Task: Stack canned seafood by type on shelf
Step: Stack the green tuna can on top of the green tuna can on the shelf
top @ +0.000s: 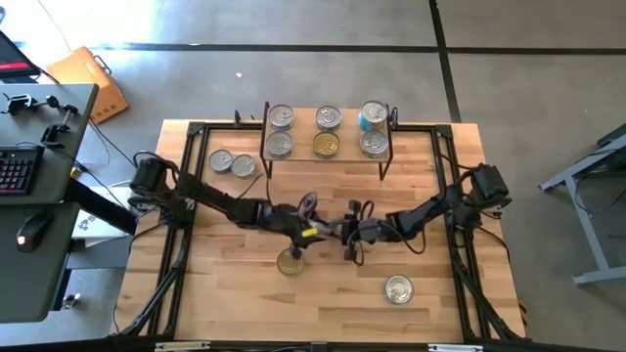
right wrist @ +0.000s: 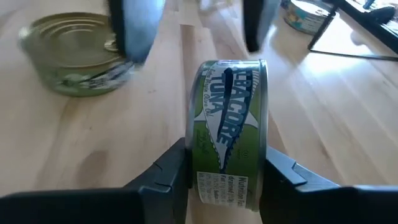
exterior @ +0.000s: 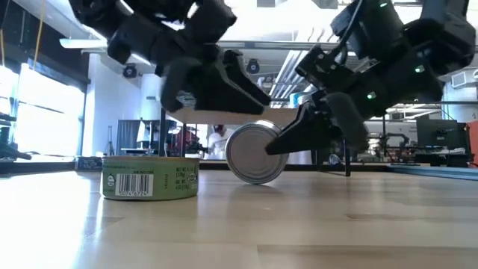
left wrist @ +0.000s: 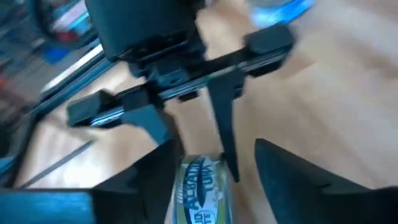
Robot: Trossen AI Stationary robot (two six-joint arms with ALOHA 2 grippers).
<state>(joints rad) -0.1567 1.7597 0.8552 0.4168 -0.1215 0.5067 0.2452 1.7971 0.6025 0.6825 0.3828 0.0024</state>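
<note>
A green-labelled tuna can (right wrist: pixel 227 124) stands on its edge over the table's middle; it also shows in the high view (top: pixel 315 233) and the low view (exterior: pixel 256 153). My right gripper (right wrist: pixel 227 177) is shut on it, reaching in from the table's right (top: pixel 344 233). My left gripper (left wrist: pixel 211 180) is open and comes from the left (top: pixel 306 220), with one finger on each side of the same can. I cannot tell whether it touches. A gold-lidded can (top: pixel 290 262) lies flat on the table just nearer. The shelf (top: pixel 303 132) at the far side holds several cans. My right gripper pinches the can between its two fingers, one on each flat face, at the rim (right wrist: pixel 194 140) nearest the wrist. The fingers slant down, coming from the table's right. The can stands on edge with its label band facing the wrist. It is low over the table, and whether it rests there I cannot tell.
Two silver cans (top: pixel 231 163) lie on the table left of the shelf. One silver can (top: pixel 398 289) lies near the front right. Black frame rails (top: pixel 176 264) run along both sides of the table.
</note>
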